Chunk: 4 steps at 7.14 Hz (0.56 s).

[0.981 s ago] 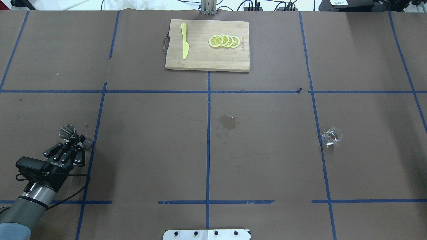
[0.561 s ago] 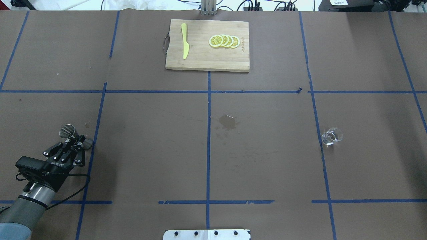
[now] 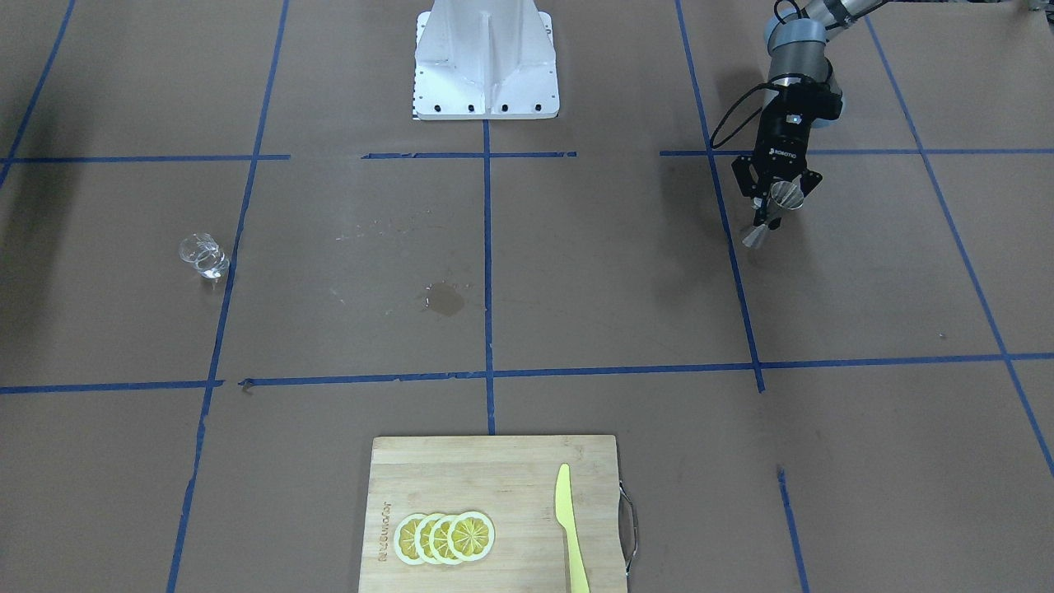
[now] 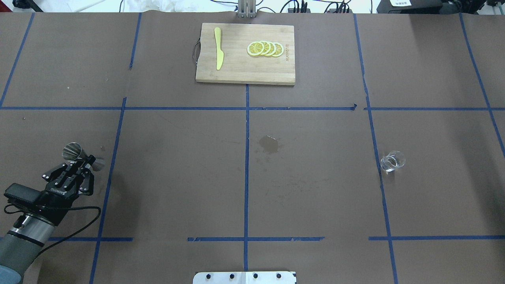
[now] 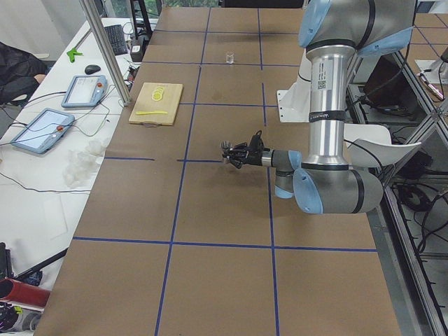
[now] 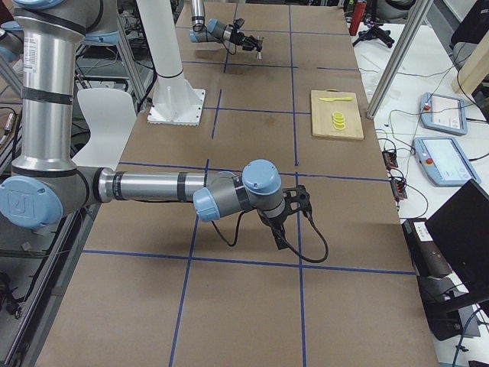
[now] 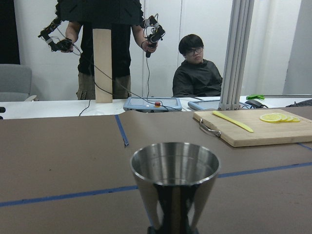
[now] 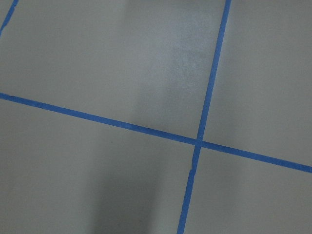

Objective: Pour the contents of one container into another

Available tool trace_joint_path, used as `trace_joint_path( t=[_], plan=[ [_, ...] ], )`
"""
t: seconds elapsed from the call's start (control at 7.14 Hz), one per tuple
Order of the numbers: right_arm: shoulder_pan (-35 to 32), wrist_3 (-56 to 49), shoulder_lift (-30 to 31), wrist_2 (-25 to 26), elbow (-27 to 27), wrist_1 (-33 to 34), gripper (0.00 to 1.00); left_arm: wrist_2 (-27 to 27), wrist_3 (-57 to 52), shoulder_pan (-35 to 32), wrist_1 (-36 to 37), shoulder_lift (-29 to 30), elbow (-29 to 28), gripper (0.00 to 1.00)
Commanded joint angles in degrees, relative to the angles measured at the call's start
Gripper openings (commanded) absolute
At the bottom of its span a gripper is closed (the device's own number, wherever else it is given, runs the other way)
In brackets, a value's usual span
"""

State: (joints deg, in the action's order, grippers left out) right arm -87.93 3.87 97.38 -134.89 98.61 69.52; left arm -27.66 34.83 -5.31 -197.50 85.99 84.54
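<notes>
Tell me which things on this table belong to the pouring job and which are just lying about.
For the job: glass cup; steel jigger, held in the left gripper.
Just lying about: cutting board, lemon slices, yellow knife, dark stain.

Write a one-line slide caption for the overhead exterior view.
Left end effector grips the steel jigger at the view's left; the clear glass cup sits apart, far right.

jigger (image 4: 72, 151) in left gripper (image 4: 85, 161), far left; glass cup (image 4: 392, 161) far right; cutting board (image 4: 244, 71) at far edge, centre.
</notes>
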Motion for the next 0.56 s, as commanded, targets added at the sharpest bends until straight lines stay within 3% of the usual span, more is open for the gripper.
trace_joint_path(
  t=[0.0,0.14,0.42],
  plan=[
    [0.0,0.0,0.0,0.1,-0.1,0.0,1.00,-9.4,-11.7,-3.2,-7.6,0.1,0.7,0.00],
    [0.0,0.0,0.0,0.1,-0.2,0.0,1.00,-18.7,-12.1,-7.1,-8.2,0.1,0.8,0.00],
    [-0.1,0.1,0.0,0.2,-0.2,0.0,1.00,-48.3,-22.0,-23.2,-8.3,0.6,1.4,0.00]
  ],
)
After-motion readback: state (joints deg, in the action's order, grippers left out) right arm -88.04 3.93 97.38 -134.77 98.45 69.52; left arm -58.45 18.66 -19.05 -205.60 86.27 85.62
